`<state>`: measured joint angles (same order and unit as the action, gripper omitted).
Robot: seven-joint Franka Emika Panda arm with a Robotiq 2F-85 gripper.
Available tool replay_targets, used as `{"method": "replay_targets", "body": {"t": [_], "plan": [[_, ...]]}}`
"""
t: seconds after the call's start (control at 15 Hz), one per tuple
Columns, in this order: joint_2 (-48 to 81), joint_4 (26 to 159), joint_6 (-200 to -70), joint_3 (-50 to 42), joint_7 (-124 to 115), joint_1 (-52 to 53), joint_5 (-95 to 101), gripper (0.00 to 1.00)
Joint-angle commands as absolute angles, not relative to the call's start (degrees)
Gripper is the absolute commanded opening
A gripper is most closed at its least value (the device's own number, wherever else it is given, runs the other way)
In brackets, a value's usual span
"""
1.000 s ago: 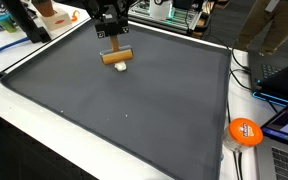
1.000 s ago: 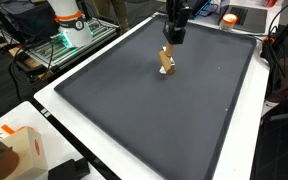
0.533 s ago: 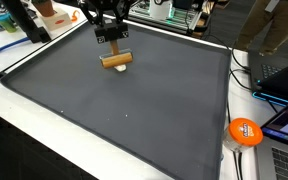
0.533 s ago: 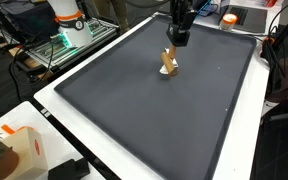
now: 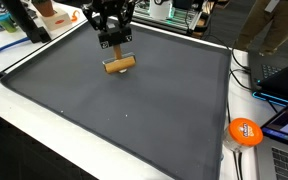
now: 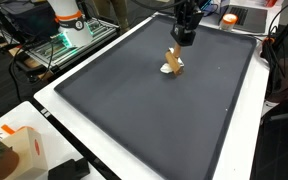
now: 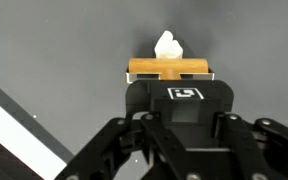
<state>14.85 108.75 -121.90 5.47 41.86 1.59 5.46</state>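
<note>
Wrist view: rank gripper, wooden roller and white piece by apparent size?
1. gripper: fills the lower frame, but it is nearest the camera, which inflates it.
2. wooden roller: held between the jaws.
3. white piece: beyond the roller, clearly smallest.

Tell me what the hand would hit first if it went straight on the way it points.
The hand, shut on the wooden roller, points down. The roller would probably land first on the small white piece or the grey mat beside it; depth is unclear.
</note>
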Motion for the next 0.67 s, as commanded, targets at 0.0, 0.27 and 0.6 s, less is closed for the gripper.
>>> {"method": "replay_targets", "body": {"t": [0.0,0.27,0.6], "plan": [[16.1,108.31,-118.74,5.28,41.85,1.38,6.41,0.22],[15.74,108.64,-115.61,4.5,40.88,1.13,7.09,0.22],[16.5,108.89,-113.81,3.59,38.84,1.21,8.54,0.22]]}}
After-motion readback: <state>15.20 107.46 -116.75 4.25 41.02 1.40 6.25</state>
